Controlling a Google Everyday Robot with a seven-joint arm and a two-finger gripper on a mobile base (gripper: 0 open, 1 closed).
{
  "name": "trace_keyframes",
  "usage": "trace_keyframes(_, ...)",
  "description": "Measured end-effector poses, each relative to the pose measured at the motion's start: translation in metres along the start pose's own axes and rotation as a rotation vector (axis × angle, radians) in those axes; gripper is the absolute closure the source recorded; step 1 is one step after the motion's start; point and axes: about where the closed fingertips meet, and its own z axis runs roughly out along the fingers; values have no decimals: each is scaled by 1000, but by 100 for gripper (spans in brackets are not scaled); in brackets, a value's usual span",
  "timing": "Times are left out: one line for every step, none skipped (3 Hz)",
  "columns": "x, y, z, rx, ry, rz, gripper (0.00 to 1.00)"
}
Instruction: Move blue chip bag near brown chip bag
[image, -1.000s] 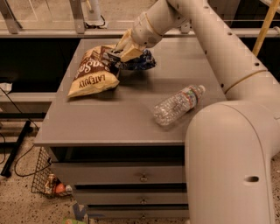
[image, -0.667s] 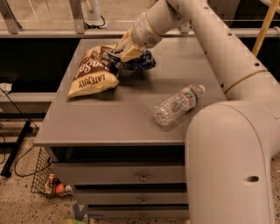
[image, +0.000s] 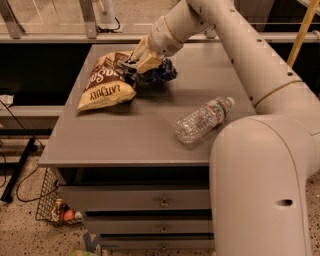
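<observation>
The blue chip bag (image: 161, 73) lies crumpled on the grey table (image: 125, 135) toward the back, its left end against the brown chip bag (image: 104, 82). The brown bag is larger, tan and dark brown, and lies flat to the left with its tan lettered end facing the front. My gripper (image: 136, 63) comes down from the upper right and sits at the blue bag's left end, right where the two bags meet. It hides part of the blue bag and the brown bag's right edge.
A clear plastic water bottle (image: 204, 119) lies on its side at the table's right front. My arm's large white body (image: 260, 180) fills the right foreground. Drawers are below the tabletop, and a wire basket (image: 55, 207) stands on the floor at left.
</observation>
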Motion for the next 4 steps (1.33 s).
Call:
trace_keyframes(0, 0, 4, -4, -2, 0, 12)
trace_keyframes(-2, -1, -6, 2, 28, -6, 0)
trace_keyframes(-1, 2, -54, 30, 131, 4, 0)
trace_keyframes(7, 15, -134, 113, 257, 58, 0)
